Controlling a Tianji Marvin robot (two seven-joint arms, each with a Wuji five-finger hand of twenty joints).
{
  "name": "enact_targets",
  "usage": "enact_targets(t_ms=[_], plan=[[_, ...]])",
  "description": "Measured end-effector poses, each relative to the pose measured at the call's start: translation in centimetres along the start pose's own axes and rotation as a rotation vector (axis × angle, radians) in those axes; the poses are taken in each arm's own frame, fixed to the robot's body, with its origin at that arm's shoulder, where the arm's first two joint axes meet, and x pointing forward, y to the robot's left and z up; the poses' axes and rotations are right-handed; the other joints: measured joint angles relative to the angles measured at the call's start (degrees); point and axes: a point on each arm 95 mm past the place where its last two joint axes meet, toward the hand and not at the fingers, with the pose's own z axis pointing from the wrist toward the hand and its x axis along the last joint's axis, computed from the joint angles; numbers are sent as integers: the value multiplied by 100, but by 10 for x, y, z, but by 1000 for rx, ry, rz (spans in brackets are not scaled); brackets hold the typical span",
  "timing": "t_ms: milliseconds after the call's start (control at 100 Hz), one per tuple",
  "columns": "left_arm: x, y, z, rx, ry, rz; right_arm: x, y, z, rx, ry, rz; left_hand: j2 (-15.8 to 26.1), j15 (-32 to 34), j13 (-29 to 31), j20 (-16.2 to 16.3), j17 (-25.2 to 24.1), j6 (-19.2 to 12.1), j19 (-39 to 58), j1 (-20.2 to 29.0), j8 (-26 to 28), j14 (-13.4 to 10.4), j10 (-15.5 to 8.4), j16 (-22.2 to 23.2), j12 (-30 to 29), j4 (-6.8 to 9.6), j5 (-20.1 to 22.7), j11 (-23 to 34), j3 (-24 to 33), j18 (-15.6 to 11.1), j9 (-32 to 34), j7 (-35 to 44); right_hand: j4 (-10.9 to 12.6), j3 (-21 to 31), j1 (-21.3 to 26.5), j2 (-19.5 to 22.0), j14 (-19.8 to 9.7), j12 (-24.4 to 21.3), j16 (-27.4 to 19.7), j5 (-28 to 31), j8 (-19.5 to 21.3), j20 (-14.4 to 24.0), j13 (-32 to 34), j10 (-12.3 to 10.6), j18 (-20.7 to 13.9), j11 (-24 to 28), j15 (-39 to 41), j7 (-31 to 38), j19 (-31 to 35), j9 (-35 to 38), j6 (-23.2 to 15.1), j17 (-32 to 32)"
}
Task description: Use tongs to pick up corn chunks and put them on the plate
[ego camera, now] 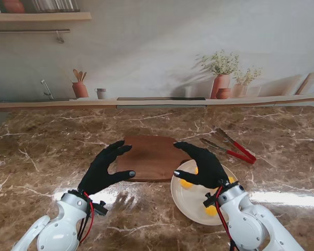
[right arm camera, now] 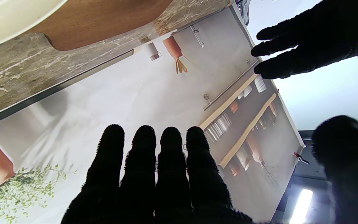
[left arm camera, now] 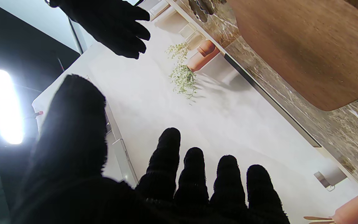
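Nearest us, our left hand (ego camera: 102,170) and right hand (ego camera: 205,166) hover over the counter (ego camera: 42,157), both empty with fingers spread. The right hand hangs above the plate (ego camera: 191,201), which carries what we take to be at least four corn chunks (ego camera: 186,183), some partly hidden. The tongs (ego camera: 231,147) lie on the counter to the right, well apart from both hands. A cutting board (ego camera: 152,157) sits between the hands.
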Motion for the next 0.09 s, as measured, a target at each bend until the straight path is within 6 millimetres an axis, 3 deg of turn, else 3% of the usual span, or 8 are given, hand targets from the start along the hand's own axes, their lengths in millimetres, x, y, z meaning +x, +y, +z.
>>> enact_targets(t_ms=[90], plan=[[0, -1, 0, 6, -1, 1, 2, 0, 2, 1, 7, -5, 0, 0, 0, 0, 0, 0, 0, 0, 0, 0, 0, 0, 0, 0, 0, 0, 0, 0, 0, 0, 0, -3, 1, 12, 0, 0, 0, 0, 0, 0, 0, 0, 0, 1, 1, 0, 1, 0, 0, 0]])
